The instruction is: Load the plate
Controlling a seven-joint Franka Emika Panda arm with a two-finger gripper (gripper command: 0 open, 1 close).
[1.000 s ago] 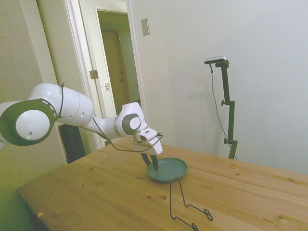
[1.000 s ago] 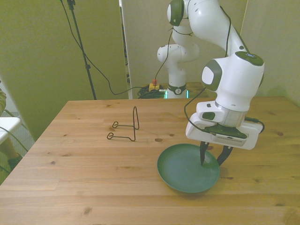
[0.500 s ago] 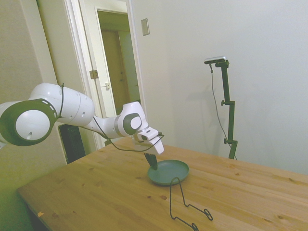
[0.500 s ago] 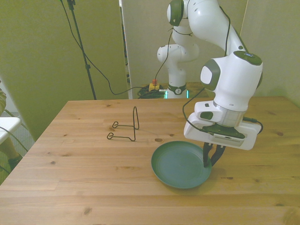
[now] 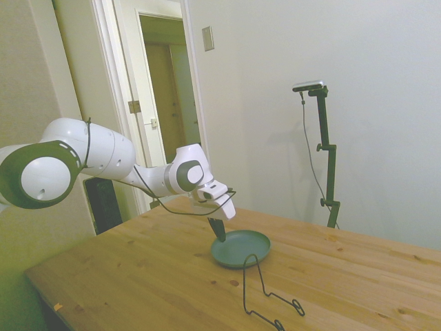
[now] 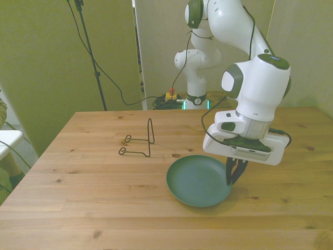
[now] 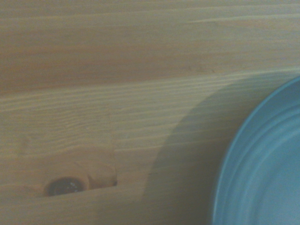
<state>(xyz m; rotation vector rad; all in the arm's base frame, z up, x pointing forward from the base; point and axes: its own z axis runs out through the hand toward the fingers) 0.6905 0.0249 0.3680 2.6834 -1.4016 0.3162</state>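
Pinching the rim of the plate [image 6: 198, 180], the gripper [image 6: 234, 173] is seen with its fingers pressed together on that edge. The plate rests just beneath the hand, on the table [image 6: 93, 182]. It is judged stiff, light and smooth, so slipping is possible; the rim is the hold.

Side cam stands off one side of the table [image 5: 138, 276], approx level w/ the arm, looking across at a white wall; arm enters from frame left; front cam sits higher, across the table, facing the robot base at top middle, looking slightly down; wrist cam is v. close to the wood, out of focus; all three share the plate [image 6: 197, 180], lower centre in side and front, right edge in wrist.
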